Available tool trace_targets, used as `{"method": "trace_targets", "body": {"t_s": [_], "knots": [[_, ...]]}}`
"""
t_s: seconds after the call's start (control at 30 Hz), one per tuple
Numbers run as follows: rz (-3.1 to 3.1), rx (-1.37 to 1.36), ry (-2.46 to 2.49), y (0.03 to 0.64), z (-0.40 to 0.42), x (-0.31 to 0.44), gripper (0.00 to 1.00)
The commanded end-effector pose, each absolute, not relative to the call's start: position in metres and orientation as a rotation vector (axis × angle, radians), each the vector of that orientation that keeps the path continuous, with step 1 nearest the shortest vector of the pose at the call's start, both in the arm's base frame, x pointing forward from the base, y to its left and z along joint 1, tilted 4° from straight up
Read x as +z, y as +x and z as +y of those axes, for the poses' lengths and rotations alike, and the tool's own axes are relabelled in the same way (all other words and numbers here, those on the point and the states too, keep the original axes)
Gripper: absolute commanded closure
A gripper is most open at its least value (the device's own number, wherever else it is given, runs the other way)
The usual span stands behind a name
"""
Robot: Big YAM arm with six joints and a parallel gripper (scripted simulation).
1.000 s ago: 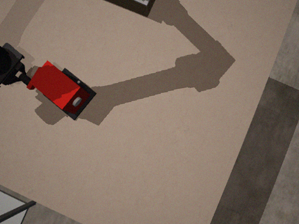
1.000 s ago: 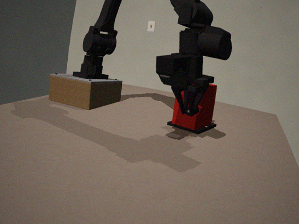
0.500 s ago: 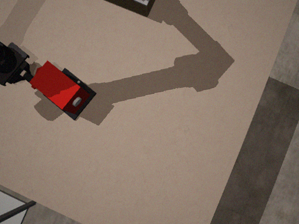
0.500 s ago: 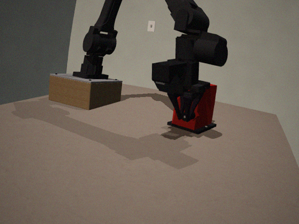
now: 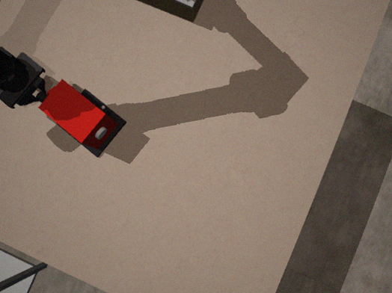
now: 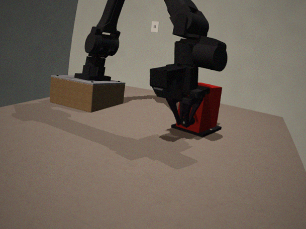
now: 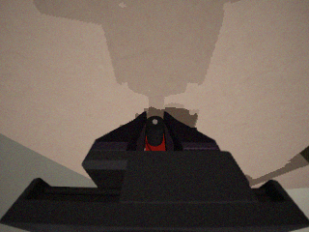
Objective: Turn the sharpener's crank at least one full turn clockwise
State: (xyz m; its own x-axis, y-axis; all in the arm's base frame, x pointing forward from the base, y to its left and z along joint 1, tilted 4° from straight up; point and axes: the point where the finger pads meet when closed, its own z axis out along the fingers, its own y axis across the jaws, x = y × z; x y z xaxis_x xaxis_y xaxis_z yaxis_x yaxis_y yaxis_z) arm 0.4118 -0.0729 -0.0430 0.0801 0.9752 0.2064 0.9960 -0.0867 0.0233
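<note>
sharpener (image 6: pixel 209 107) crank handle (image 7: pixel 154 127) sits low beside the red body, clamped in the nearly closed pincer (image 6: pixel 183 122).

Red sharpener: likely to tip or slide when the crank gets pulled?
Probably not tip: the sharpener is a squat block on a wider black base plate. Sliding seems likelier; the gripper, shut on the crank, pulls low by the base.

The arm (image 6: pixel 189 23) is matte black, built of blocky links and round joint housings. Its narrow black jaws taper to points.
</note>
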Motion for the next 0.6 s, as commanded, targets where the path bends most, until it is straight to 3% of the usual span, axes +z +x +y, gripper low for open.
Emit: {"method": "trace_targets", "body": {"t_s": [0.0, 0.57], "knots": [[-2.053, -0.280, -2.211, 0.409, -0.074, -0.040, 0.85], [-2.047, -0.275, -2.211, 0.385, -0.072, -0.040, 0.85]]}}
